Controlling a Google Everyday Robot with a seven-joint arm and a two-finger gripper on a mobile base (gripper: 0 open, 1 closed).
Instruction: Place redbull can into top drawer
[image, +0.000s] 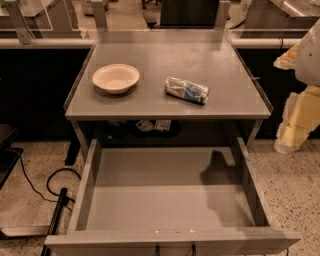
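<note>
The redbull can (187, 90) is a dented silver can with blue patches. It lies on its side on the grey table top (170, 55), right of centre. The top drawer (167, 195) is pulled fully open below the table top, and its flat bottom holds nothing. Its dark handle (175, 249) shows at the front edge. My gripper (296, 122) hangs with the arm at the right edge of the view, off the table's right side. It is well apart from the can and holds nothing that I can see.
A round cream bowl (115, 77) stands on the table top left of the can. Small items sit on the shelf (150, 126) under the top. A black cable (55, 187) and a dark bar lie on the floor at the left.
</note>
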